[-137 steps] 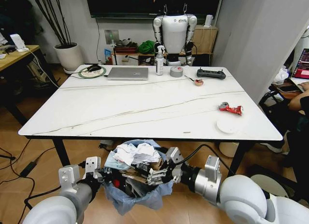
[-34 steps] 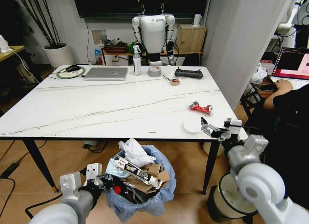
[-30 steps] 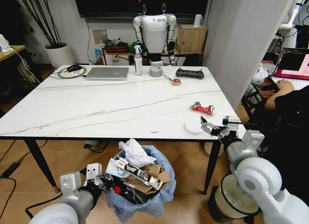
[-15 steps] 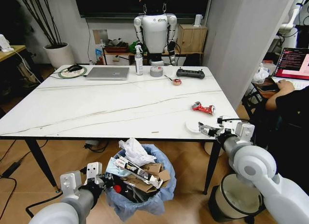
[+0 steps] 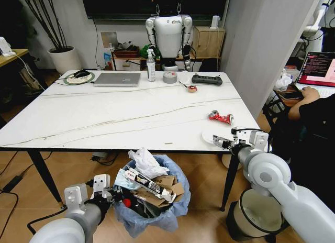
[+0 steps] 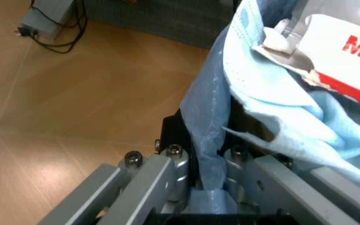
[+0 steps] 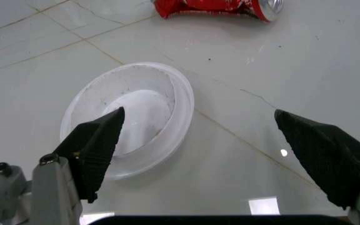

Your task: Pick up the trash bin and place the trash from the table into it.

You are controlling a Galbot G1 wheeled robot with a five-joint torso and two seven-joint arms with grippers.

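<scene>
Your trash bin (image 5: 152,193), lower centre, is nearly full, left gripper (image 6: 198,178) fingers pinching its bag rim; remaining at right on the tabletop (image 5: 104,114): white lid (image 7: 133,117) beneath the spread-fingered right gripper (image 5: 222,143), crushed red can (image 5: 220,117).

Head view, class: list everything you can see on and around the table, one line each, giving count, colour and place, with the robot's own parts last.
table: one, white marble-look, centre.
crushed can: one, red, table's right side.
round lid: one, white, near the front right edge.
laptop: one, grey, far side.
spray bottle: one, white, far side.
tape roll: one, grey, far side.
controller: one, black, far right.
trash bin: one, blue-lined, heaped with litter, before the table.
plant pot: one, white, back left.
humanoid robot: one, white, behind the table.
left end effector: shut on the bin's liner.
right end effector: open, over the lid.
</scene>
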